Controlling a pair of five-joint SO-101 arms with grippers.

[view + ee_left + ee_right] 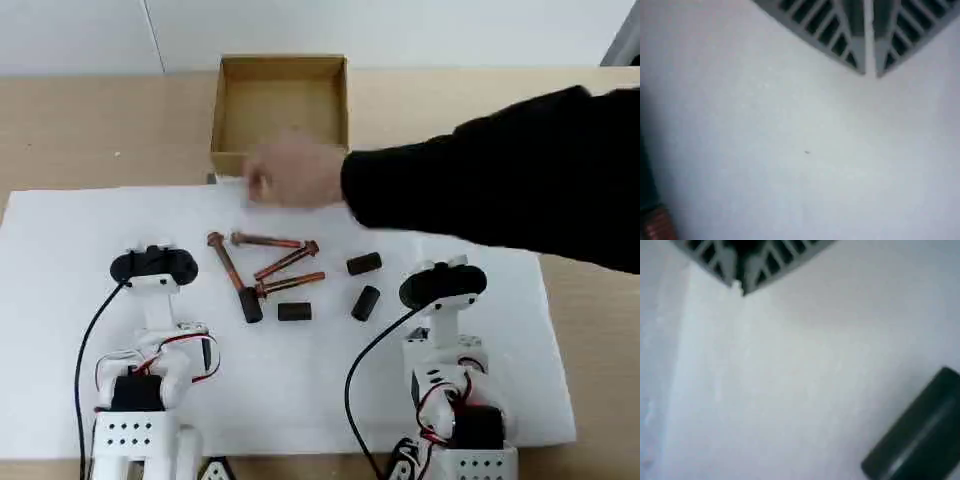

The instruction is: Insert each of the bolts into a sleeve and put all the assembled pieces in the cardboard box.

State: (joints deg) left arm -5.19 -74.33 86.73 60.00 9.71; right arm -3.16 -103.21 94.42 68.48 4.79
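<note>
High view: copper-coloured metal bolts point(268, 241), black cylindrical sleeves point(365, 302) between arms, brown cardboard box point(283, 62) beyond.
Left wrist view: left gripper point(870, 72) closed, empty; bolt tip point(660, 226) well aside.
Right wrist view: right gripper point(740, 287) closed, empty; sleeve point(920, 435) near.

A person's sleeve point(480, 170) and hand point(295, 172) stretch across the table point(60, 130), barring the way from bolts point(268, 241) to cardboard box point(283, 62).

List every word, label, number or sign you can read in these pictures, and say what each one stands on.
None can be read.
Cardboard box: plain brown walls, no print.
Bolts and sleeves: no markings visible.
White sheet: blank in all three views.
</note>
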